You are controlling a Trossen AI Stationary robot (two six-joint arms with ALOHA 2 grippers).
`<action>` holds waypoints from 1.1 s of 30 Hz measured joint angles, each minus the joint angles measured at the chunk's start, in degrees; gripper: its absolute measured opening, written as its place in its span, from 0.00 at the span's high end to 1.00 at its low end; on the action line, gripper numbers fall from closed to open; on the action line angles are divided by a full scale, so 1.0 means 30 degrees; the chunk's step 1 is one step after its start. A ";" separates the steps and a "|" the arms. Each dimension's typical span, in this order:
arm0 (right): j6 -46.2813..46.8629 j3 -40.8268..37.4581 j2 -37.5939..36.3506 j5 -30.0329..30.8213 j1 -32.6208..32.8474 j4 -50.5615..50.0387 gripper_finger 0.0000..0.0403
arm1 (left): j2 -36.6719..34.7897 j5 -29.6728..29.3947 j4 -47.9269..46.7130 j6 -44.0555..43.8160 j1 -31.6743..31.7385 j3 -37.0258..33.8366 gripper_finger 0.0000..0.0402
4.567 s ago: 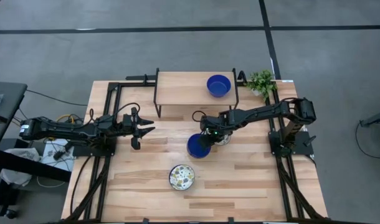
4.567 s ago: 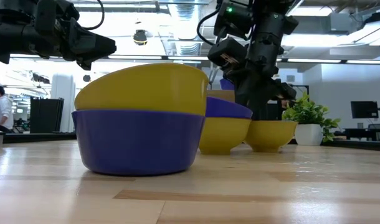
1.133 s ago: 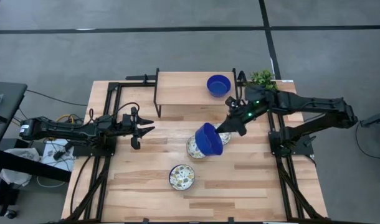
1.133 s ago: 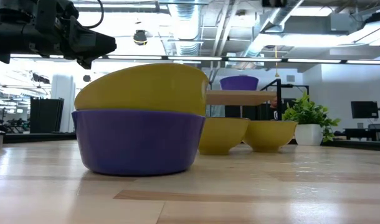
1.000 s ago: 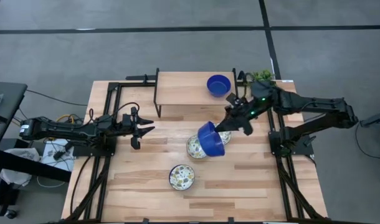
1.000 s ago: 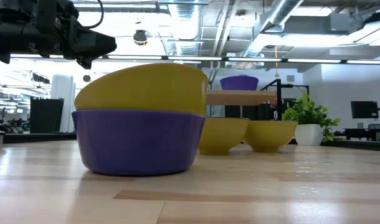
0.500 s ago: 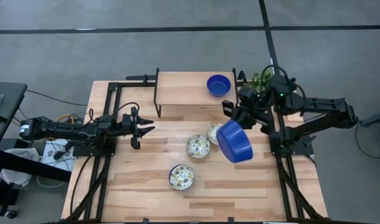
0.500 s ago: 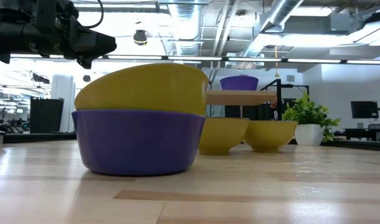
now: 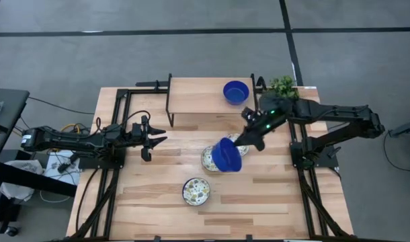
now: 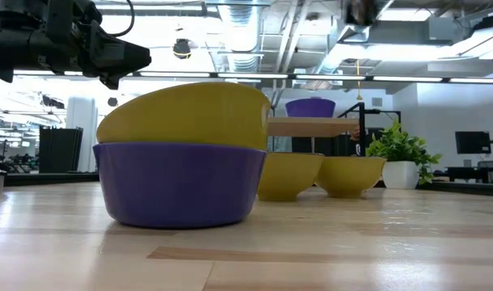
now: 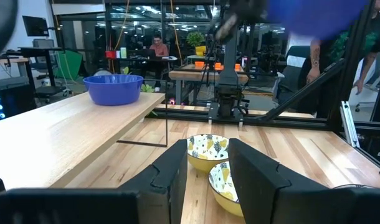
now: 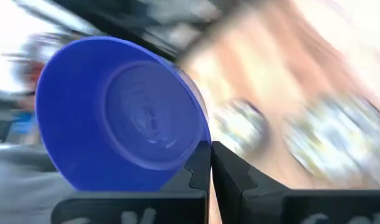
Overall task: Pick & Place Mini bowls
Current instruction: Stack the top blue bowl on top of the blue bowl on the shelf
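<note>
My right gripper (image 9: 240, 142) is shut on a glossy blue mini bowl (image 9: 226, 155), held high over the table's middle and tipped on its side. The second blue bowl (image 9: 236, 91) stands on the raised wooden shelf. Two floral bowls (image 9: 209, 159) (image 9: 236, 145) sit on the table, partly hidden under the held bowl. The third floral bowl (image 9: 195, 191) stands nearer the table's near edge. My left gripper (image 9: 160, 136) waits open at the table's left, pointing at the floral bowls (image 11: 207, 149). My right gripper pinches the blue bowl's rim (image 12: 201, 142) between its two fingers (image 12: 196, 171). The bowl is lifted clear of the table. It is tipped, with its hollow turned toward the wrist camera and the fingers at one side of it.
A wooden shelf (image 9: 198, 97) on a black frame stands along the far edge. A small leafy plant (image 9: 282, 86) sits at the far right corner. Bare wood lies at the near right (image 9: 292, 195) and near left. People show in the room beyond.
My right gripper carried the blue bowl toward the table's right edge, then swung it back over the two middle floral bowls. The bowl was first picked up, then tipped. The gripper kept its hold.
</note>
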 joint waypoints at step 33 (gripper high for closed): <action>0.3734 0.0960 0.0146 1.2798 -0.0983 -1.8701 1.00 | 0.0000 0.0000 0.0000 -0.0007 0.0007 0.0000 0.71</action>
